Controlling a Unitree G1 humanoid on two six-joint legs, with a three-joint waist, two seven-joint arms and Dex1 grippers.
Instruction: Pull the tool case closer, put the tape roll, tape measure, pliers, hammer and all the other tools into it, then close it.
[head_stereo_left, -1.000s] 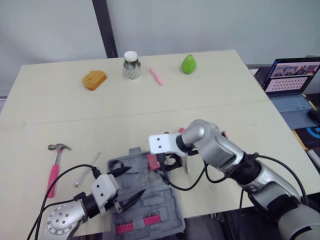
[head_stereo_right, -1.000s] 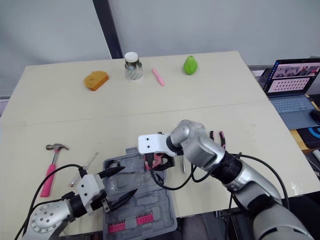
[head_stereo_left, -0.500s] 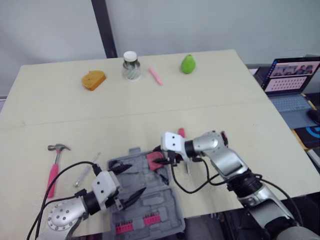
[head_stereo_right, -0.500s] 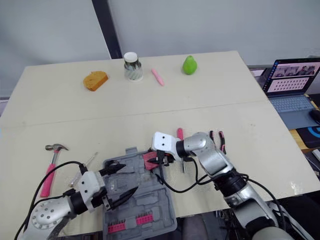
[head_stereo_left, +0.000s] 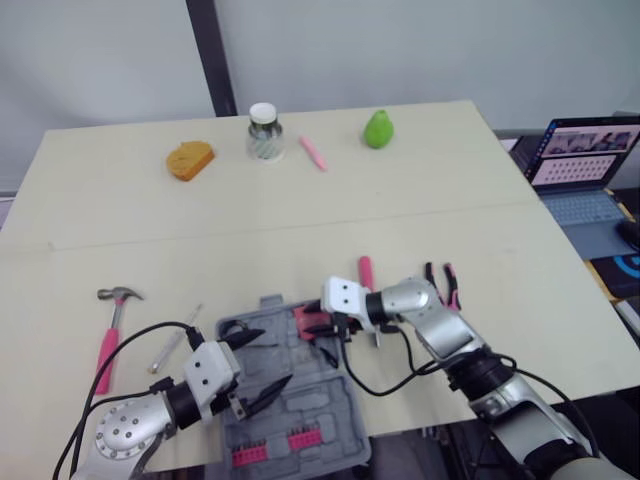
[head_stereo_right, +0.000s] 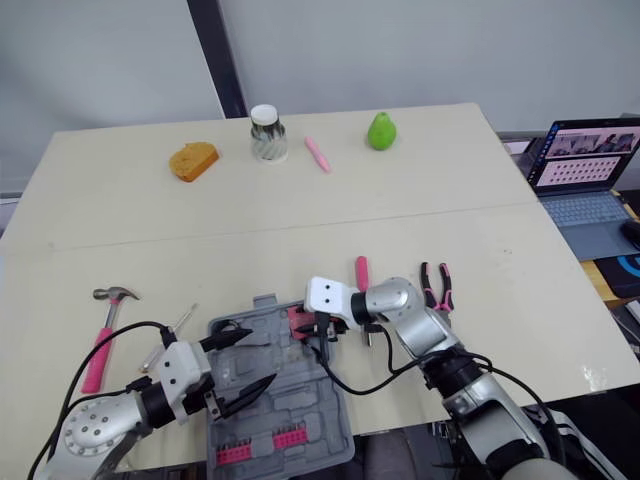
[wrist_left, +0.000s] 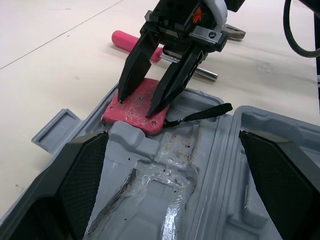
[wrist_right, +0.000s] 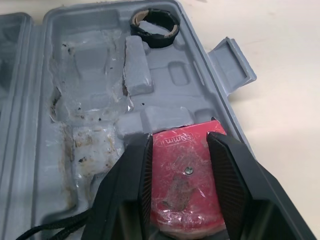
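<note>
Tape measure (wrist_right: 186, 175) — pinched between the right jaws.

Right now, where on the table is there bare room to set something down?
The wide middle of the table, between the jar at the back and the case, is bare; so is the near corner right of the pliers. Around the case it is crowded.

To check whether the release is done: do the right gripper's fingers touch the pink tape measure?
Touching. In the left wrist view both fingertips of the right gripper meet the tape measure with no gap.
</note>
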